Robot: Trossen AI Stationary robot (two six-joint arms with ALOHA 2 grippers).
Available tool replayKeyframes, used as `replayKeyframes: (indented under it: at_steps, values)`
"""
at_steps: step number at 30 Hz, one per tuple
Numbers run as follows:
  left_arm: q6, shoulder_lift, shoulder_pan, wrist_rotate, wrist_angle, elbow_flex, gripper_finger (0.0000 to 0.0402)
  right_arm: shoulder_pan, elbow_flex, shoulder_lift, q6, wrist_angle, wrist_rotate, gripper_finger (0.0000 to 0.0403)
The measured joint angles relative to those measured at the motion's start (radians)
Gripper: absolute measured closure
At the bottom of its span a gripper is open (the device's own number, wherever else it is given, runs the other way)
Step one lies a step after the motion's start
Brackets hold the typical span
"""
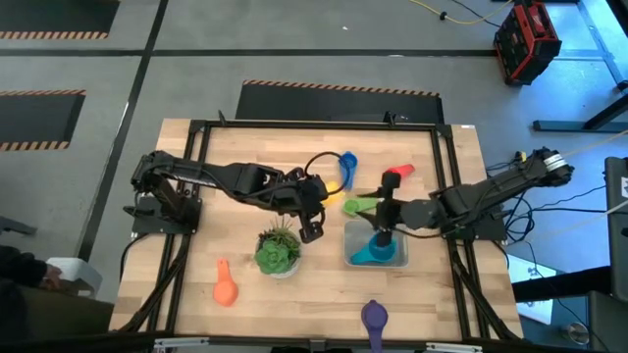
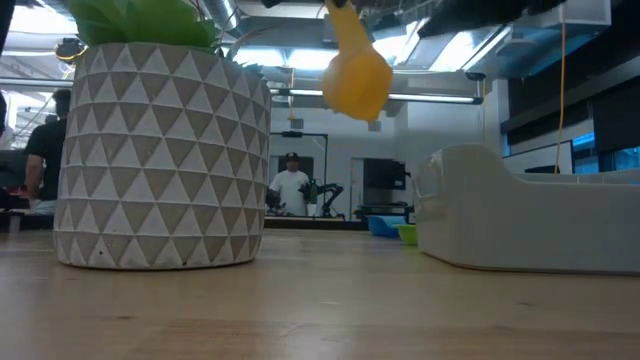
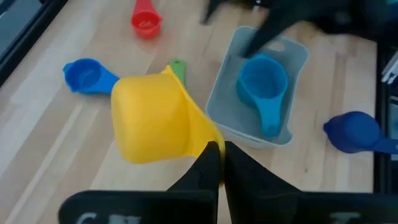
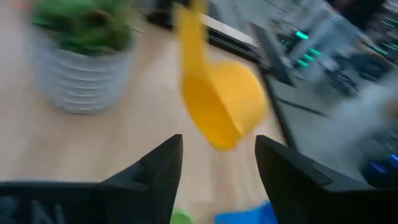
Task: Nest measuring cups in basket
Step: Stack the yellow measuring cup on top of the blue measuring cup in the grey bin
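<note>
My left gripper (image 1: 322, 199) is shut on the yellow measuring cup (image 3: 152, 118), which hangs in the air (image 2: 355, 75) between the potted plant (image 1: 278, 250) and the basket (image 1: 376, 257). A teal cup (image 3: 264, 81) lies inside the translucent grey basket (image 3: 224, 102). My right gripper (image 1: 383, 211) hovers open by the basket's far side, its fingers (image 4: 158, 165) facing the yellow cup (image 4: 224, 106). The blue (image 1: 345, 167), red (image 1: 397, 175), green (image 1: 358, 206), orange (image 1: 226, 284) and purple (image 1: 374, 316) cups rest on the table. My left gripper pinches the yellow cup by its handle's free end (image 3: 208, 138) between the two fingers (image 3: 205, 165). The cup is lifted clear of the table. Its bowl (image 2: 355, 75) hangs lower than the handle.
The plant's white patterned pot (image 2: 160, 150) stands around the middle of the table, left of the basket (image 2: 530, 215). Black rails frame the wooden table (image 1: 196, 196). People stand in the room beyond the far edge.
</note>
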Motion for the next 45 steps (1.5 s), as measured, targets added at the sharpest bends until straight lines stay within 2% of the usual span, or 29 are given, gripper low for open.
replayKeyframes:
  at_steps: [6,18,27,30,45]
  values:
    - [0.002,0.000,0.000,0.000,0.009,0.000,0.0400,0.000,0.000,0.068,0.097,0.005,0.177,0.0196]
    - [0.003,0.000,0.000,0.000,0.038,0.000,0.0400,-0.032,0.000,0.161,0.166,0.039,0.155,0.0196]
    - [0.003,0.000,0.000,0.020,0.069,0.000,0.0400,-0.097,0.000,0.167,0.166,0.090,0.153,0.0196]
    - [0.004,0.000,-0.001,0.026,0.085,0.000,0.0400,-0.115,0.000,0.167,0.166,0.092,0.114,0.0199]
    - [0.005,0.000,-0.001,0.024,0.085,0.000,0.0400,-0.124,0.000,0.167,0.165,0.129,0.093,0.0311]
